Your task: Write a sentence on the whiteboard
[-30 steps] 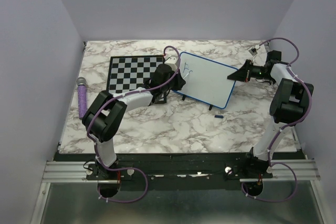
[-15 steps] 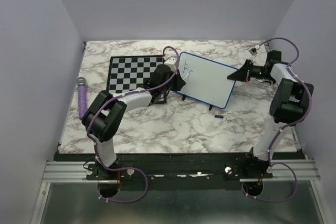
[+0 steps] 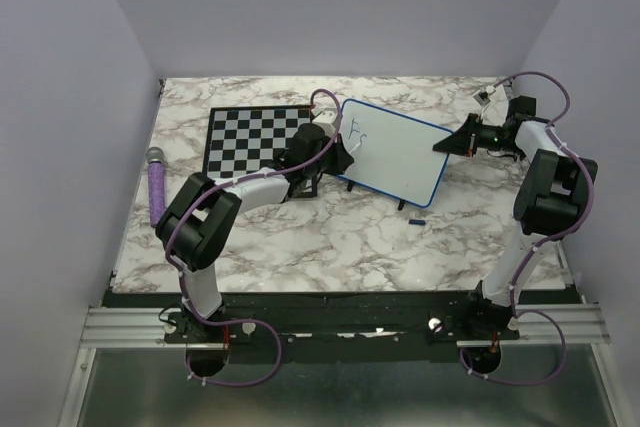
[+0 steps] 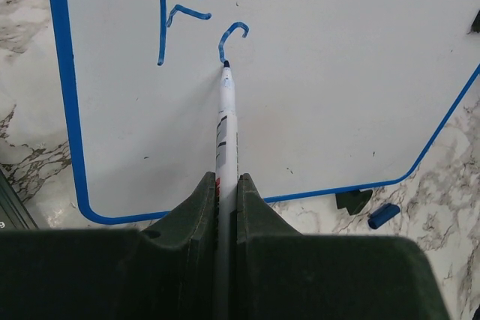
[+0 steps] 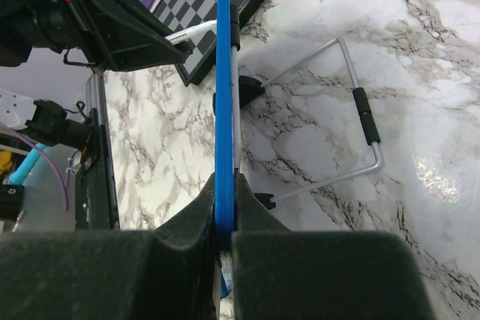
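Marble tabletop (image 3: 330, 247) lies nearest the bases, with a small blue cap (image 3: 417, 219) on it just beside the board's near corner, presumably pulled off so the pen can write. Beyond it, the left arm reaches forward with its elbow bent and raised, forearm angled in toward the board's left part. The left gripper (image 4: 227, 179) is clamped tight on a marker (image 4: 226, 110), whose barrel runs straight out between the fingers so the tip meets the whiteboard (image 4: 345, 73) squarely. That tip touches the foot of a curved second letter. The sentence (image 4: 176, 13) is barely begun: an "F" and this hook, high on the left. The board stands propped at a tilt in mid-table. The right arm rises tall along the right side, wrist turned inward, and the right gripper (image 5: 223, 192) pinches the board's blue edge, likely to steady it against the pen's push. Farther left, a chessboard (image 3: 250, 137) lies flat.
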